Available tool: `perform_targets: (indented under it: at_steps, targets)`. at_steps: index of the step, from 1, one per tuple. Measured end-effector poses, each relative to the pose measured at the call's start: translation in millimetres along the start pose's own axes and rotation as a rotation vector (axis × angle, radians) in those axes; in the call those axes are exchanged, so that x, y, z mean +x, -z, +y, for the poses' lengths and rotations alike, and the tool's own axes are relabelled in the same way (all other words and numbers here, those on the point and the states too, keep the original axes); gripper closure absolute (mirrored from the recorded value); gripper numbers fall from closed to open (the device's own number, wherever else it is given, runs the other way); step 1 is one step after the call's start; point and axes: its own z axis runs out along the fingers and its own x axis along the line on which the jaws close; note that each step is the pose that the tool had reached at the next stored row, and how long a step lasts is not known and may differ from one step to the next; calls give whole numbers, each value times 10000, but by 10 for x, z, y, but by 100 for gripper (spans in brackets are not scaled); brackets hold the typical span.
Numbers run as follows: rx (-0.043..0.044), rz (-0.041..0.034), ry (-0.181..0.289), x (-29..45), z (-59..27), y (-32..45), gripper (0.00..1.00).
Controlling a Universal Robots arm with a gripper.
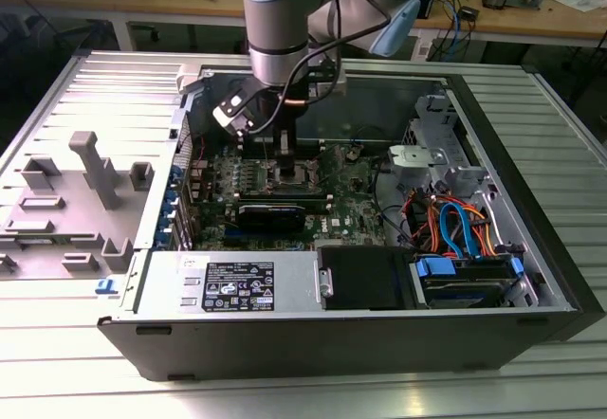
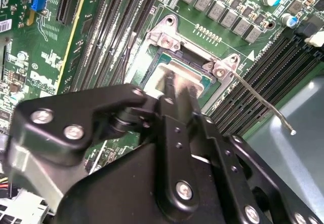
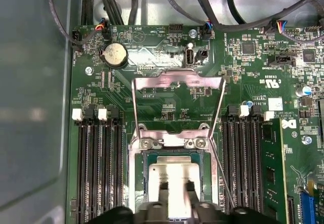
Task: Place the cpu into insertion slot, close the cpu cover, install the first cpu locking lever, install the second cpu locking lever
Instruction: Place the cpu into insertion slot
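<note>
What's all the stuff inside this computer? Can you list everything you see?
computer case: one, black, open, on the ribbed table
circuit board: one, green, inside the case
insertion slot: one, silver rim, mid-board
cpu: one, silver, within the slot's rim
cpu cover: one, silver, swung open
memory slots: several, black, both sides of the slot
round battery: one, silver, on the board
cables: several, orange and blue, exterior view's right
gripper: one, black, over the cpu
arm: one, silver and blue, above the case
</note>
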Motion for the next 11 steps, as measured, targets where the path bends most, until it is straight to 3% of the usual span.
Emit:
perform_targets:
  at_steps: [3, 8, 11]
  targets:
    - [82, -1, -11, 0, 22, 5, 89]
    - [274, -4, -11, 0, 63, 7, 89]
    - [303, 4, -11, 0, 67, 7, 89]
